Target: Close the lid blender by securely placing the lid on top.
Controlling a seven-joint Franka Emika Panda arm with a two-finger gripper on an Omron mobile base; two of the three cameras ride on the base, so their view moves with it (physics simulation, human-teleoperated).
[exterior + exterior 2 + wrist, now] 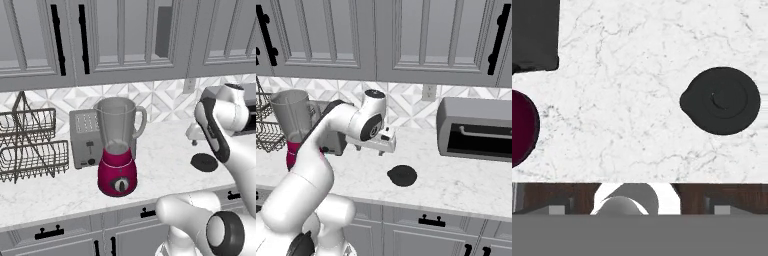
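Pincer (387, 148) jaws are taken as spread wide, with nothing held between them; the fingers themselves are hard to make out in the base views. It is carried above the counter (466, 177), pointing down, between the blender (292, 125) and the lid (402, 175), and clear of both.

The lid is found lying flat on the marble counter, near the front edge, well apart from the blender. From the hand camera the lid (722, 100) is seen from above as a dark round disc with a small spout-like tab on one side and a raised centre; it lies off to one side of the pincer's line, not beneath it. In the left base view the lid (204, 162) is in full view beside the arm.

The blender (117, 150) is noted upright on the counter, its clear jar open at the top, handle to the side, on a magenta base with a round dial facing forward. A silver toaster (85, 137) is set just behind and beside it. A wire rack (30, 145) is placed further along the counter. A microwave (476, 129) is recorded on the counter beyond the lid, against the tiled wall, below the cabinets (381, 40).
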